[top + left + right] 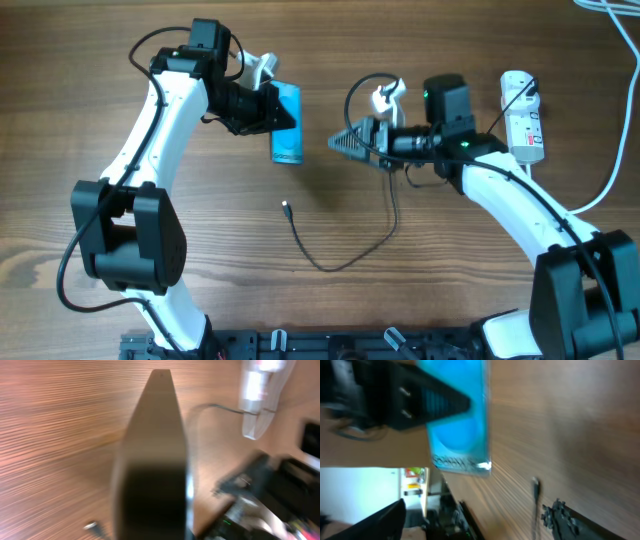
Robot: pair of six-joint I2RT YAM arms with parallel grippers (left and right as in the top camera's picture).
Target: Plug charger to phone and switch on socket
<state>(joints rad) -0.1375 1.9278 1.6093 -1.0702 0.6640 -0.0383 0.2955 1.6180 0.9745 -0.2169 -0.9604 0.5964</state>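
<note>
Handling is governed by two unlike things. The flat rectangular smartphone [288, 125] with the cyan-blue screen and pale rim is clamped across its thickness in the left end effector [277, 110] and appears to be held clear of the wooden tabletop [430, 300]. It is judged rigid, light and smooth-faced. Slip under the push of insertion is to be expected, so a firm grip is advised.

The thin black charger cable [330, 262] lies in a loose curve on the tabletop. Its small metallic connector tip [286, 207] lies on the base side of the smartphone, apart from it. The cable is judged limp and very light. It is best taken just behind the tip, where the short stiff moulding gives control of the angle.

The right end effector [342, 142] is seen with jaws apart and empty, near the smartphone. The white oblong power strip [522, 118] lies at the far right, untouched.
</note>
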